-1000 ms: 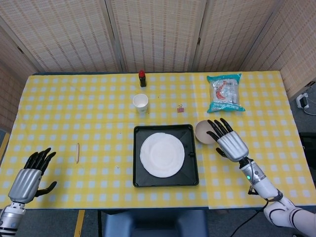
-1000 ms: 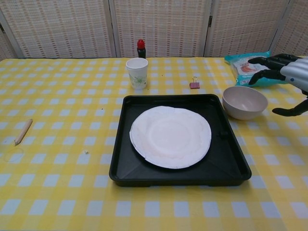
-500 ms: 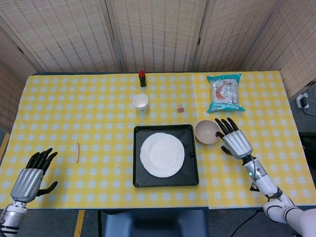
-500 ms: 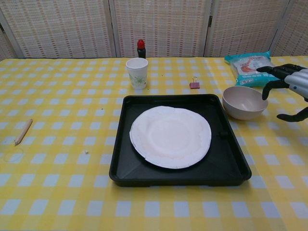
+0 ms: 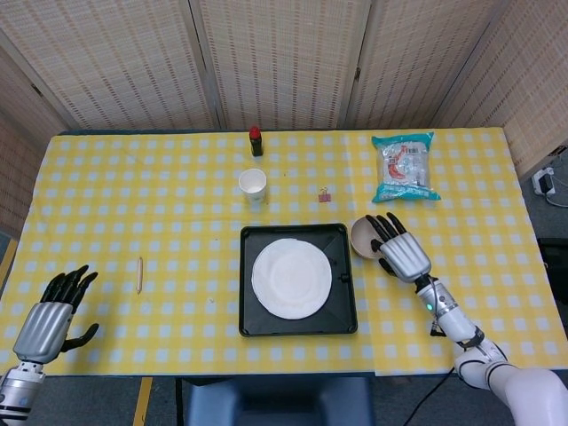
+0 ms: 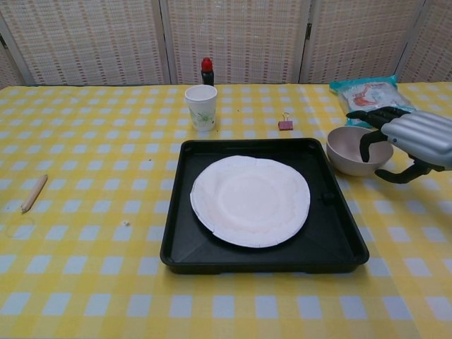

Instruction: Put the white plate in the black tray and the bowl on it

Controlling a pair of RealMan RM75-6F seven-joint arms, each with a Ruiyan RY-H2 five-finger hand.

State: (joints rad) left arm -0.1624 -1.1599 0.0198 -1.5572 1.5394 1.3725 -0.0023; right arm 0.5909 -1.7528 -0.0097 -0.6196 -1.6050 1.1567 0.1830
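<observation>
The white plate (image 5: 292,278) lies flat inside the black tray (image 5: 248,323) at the table's front centre. In the chest view the plate (image 6: 250,200) fills most of the tray (image 6: 340,240). The beige bowl (image 6: 348,150) stands upright on the tablecloth just off the tray's far right corner. My right hand (image 6: 414,138) is at the bowl's right side, fingers (image 6: 365,143) curled over the rim and the thumb apart below it. From the head view this hand (image 5: 400,252) covers part of the bowl (image 5: 363,234). My left hand (image 5: 49,316) hovers, fingers spread, at the front left, holding nothing.
A paper cup (image 6: 201,106) and a red-capped bottle (image 6: 207,71) stand behind the tray. A small binder clip (image 6: 285,125) lies between the cup and the bowl. A snack packet (image 6: 370,94) sits behind the bowl. A wooden stick (image 5: 139,274) lies at the left.
My right hand has moved left and down onto the bowl's right rim, its fingers now curled over the edge. The bowl, plate and left hand have stayed put.
</observation>
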